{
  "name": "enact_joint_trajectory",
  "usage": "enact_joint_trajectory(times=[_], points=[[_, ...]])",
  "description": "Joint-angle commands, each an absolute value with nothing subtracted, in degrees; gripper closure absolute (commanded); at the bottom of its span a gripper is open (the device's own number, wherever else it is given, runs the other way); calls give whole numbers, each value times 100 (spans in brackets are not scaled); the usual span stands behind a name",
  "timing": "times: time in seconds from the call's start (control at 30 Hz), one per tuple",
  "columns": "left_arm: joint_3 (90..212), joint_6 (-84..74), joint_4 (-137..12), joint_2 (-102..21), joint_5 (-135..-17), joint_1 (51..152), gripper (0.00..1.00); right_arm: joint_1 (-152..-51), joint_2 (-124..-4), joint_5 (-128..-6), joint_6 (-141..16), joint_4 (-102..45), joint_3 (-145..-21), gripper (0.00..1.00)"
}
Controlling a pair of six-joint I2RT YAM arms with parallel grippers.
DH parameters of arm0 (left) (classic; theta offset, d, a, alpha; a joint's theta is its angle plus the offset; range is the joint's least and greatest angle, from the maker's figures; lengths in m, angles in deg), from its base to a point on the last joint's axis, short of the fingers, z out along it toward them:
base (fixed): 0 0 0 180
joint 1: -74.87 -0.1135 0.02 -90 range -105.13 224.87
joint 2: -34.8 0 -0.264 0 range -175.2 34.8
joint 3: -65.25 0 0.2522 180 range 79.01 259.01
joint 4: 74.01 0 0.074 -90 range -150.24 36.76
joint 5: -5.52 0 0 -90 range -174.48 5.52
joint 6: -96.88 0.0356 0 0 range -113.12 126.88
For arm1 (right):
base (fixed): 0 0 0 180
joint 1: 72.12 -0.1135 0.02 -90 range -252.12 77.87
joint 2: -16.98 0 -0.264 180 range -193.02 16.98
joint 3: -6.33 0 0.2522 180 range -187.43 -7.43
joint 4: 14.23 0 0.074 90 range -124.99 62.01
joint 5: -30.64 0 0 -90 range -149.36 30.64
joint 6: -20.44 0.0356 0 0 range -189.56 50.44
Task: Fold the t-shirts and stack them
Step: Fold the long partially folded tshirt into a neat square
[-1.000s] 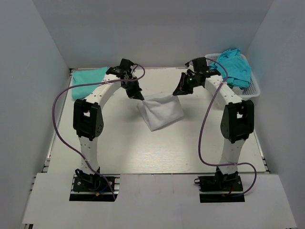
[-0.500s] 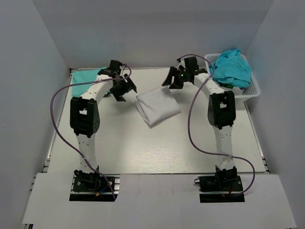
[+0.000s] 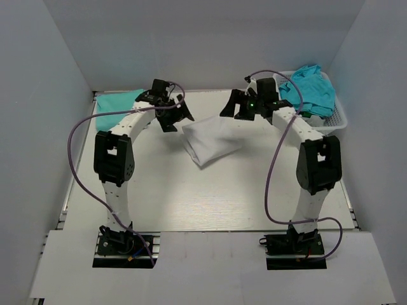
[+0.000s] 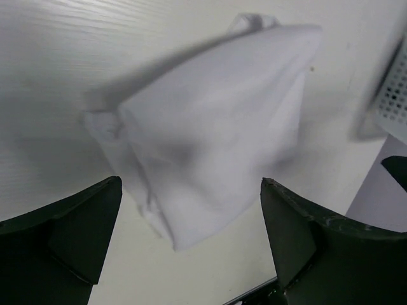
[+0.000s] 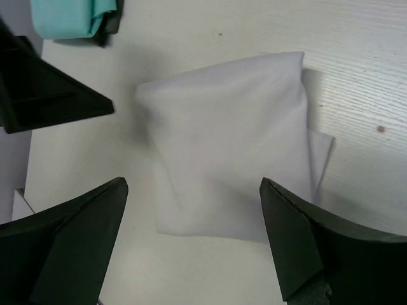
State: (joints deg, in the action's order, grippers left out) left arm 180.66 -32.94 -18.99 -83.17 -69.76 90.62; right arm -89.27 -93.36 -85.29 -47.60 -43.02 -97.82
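Observation:
A folded white t-shirt (image 3: 211,141) lies flat in the middle of the table, free of both grippers. My left gripper (image 3: 175,115) hovers just off its back left corner, jaws wide open and empty; in the left wrist view the white t-shirt (image 4: 216,140) lies below the left gripper (image 4: 191,184). My right gripper (image 3: 234,108) hangs open and empty near the shirt's back right corner, over the white t-shirt (image 5: 229,159) in its own view (image 5: 194,184). A folded teal t-shirt (image 3: 117,101) lies at the back left. More teal t-shirts (image 3: 311,89) are heaped in the basket.
The white lattice basket (image 3: 335,122) stands at the back right against the wall, its edge showing as the basket (image 4: 394,95) in the left wrist view. Grey walls close in the table on three sides. Purple cables loop beside both arms.
Both grippers opened and let go of the white t-shirt, which dropped from a lifted fold to lie flat. Both arms drew back toward the far side.

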Motion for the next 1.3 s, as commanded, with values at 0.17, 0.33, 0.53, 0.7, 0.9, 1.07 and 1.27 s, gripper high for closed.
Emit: enact_joint_trajectory(times=[0.17, 0.33, 0.53, 0.7, 0.9, 1.07, 1.27], points=[[18745, -3347, -2588, -8525, -6339, 9623, 0, -9181, -9279, -8810, -5004, -3680, -8891, 10], [18677, -3531, -2931, -8842, -6462, 9623, 0, -9277, -9604, -9196, -5057, -3266, -8653, 10], [18450, -3531, -2658, -9335, -6409, 9623, 0, -9480, -9421, -9241, -5066, -3089, -7855, 10], [17580, -3461, -2772, -8721, -6760, 9684, 0, -9858, -8885, -9021, -5075, -3212, -6714, 10], [16499, -3154, -2878, -7861, -6708, 9947, 0, -10367, -7699, -8854, -5048, -3642, -5885, 10], [16005, -2942, -2712, -6691, -7276, 10185, 0, -10491, -6416, -8328, -5005, -4284, -5858, 10], [15829, -3092, -1824, -5978, -8552, 10238, 0, -10350, -6150, -6561, -4461, -4934, -6419, 10]])
